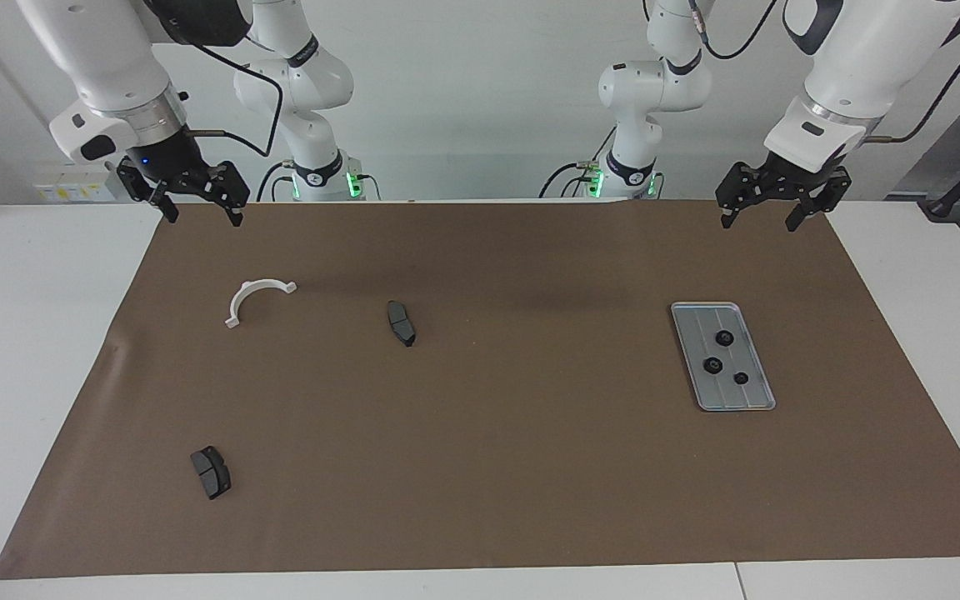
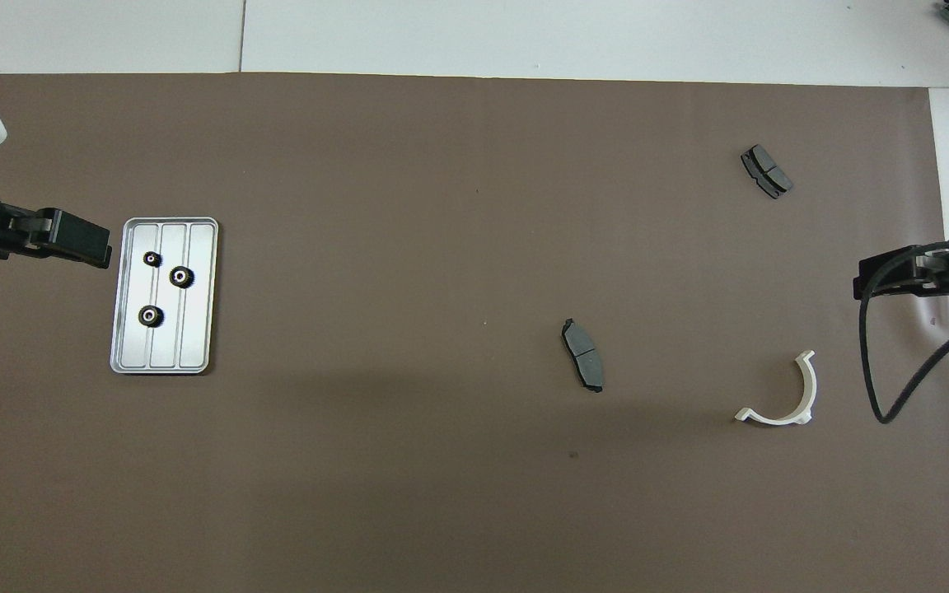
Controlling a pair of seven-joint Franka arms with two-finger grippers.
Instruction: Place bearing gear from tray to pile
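Left tool (image 1: 772, 214): raised over the brown mat, well in from the edge nearest the robots, at the left arm's end of the surface; fingers point down, spread wide, nothing between them. The arm bends down to it from above. In the overhead view it shows as a dark block (image 2: 71, 240) just beside the tray's rim.

Right tool (image 1: 197, 202): raised over the mat at the right arm's end, fingers down and spread wide, empty. A black cable loops from its wrist. Overhead, it shows at the frame's edge (image 2: 907, 276).

Tray (image 1: 722, 356): silver-grey, rectangular, rounded corners, raised rim, lengthwise ridges. It lies flat on the mat toward the left arm's end, under the left tool. Its long axis runs away from the robots, slightly skewed.

Contents of tray: three small black round gears, each lying flat, apart from one another. One gear (image 1: 724, 337) sits nearest the robots, a second (image 1: 712, 364) mid-tray, a third, smaller (image 1: 741, 377), farthest.

Pile, toward the right arm's end, parts well apart:
- white half-ring bracket (image 1: 252, 298), nearest the robots, lying flat.
- dark grey brake pad (image 1: 402, 322), toward the mat's middle.
- second brake pad (image 1: 211, 472), farthest from the robots.

Brown mat (image 1: 497, 467): covers most of the white surface (image 1: 38, 350).
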